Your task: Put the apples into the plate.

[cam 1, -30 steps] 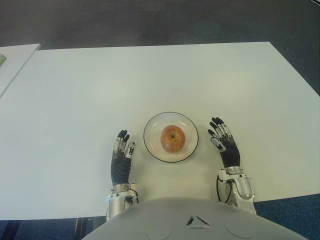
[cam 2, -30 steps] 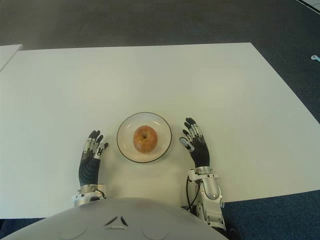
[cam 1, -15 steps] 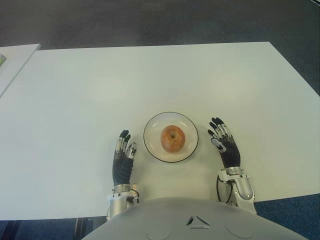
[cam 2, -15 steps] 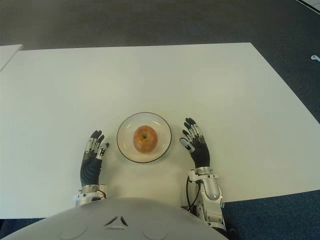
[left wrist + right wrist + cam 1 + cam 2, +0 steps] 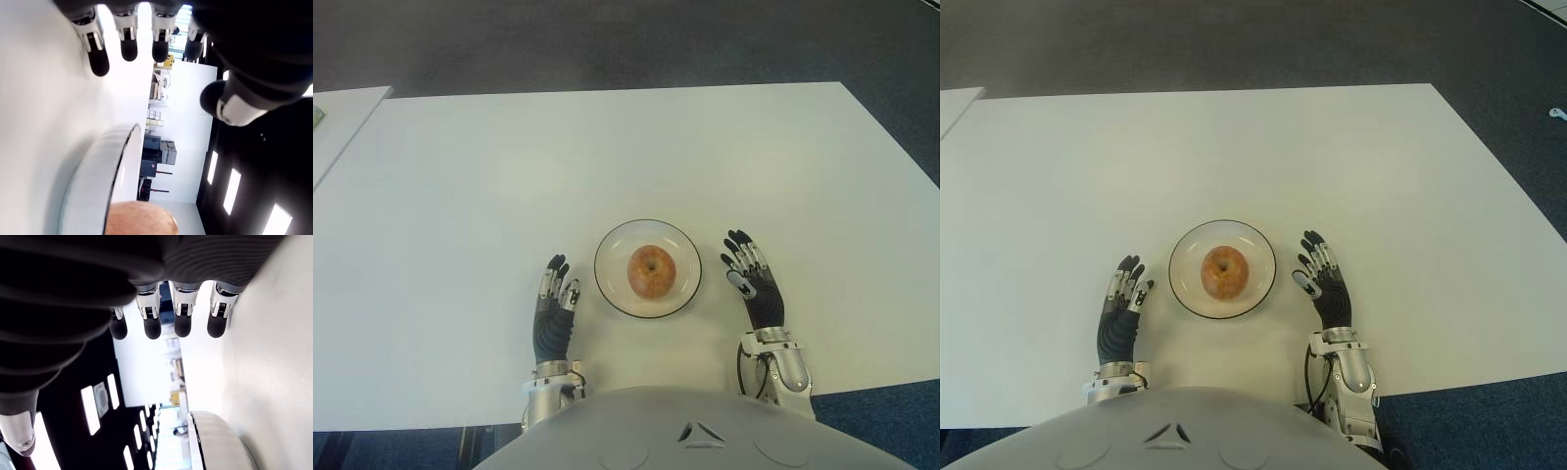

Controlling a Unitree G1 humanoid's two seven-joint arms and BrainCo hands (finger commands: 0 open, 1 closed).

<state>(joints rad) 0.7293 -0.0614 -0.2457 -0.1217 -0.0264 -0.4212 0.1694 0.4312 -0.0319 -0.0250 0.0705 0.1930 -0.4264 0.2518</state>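
One red-yellow apple (image 5: 651, 270) sits stem up in the middle of a white plate with a dark rim (image 5: 612, 253), close to the table's near edge. My left hand (image 5: 554, 294) shows just left of the plate, fingers stretched out and holding nothing. To the plate's right, my right hand (image 5: 749, 269) is likewise open and empty, palm facing the plate. The left wrist view catches the plate's rim (image 5: 115, 166) and a bit of the apple (image 5: 142, 219). No other apple shows in any view.
The white table (image 5: 607, 157) stretches wide and bare behind the plate. A second white surface (image 5: 337, 122) adjoins at the far left. Dark carpet (image 5: 607, 39) lies beyond the far edge.
My left hand has barely moved. The right hand, plate and apple have not moved.
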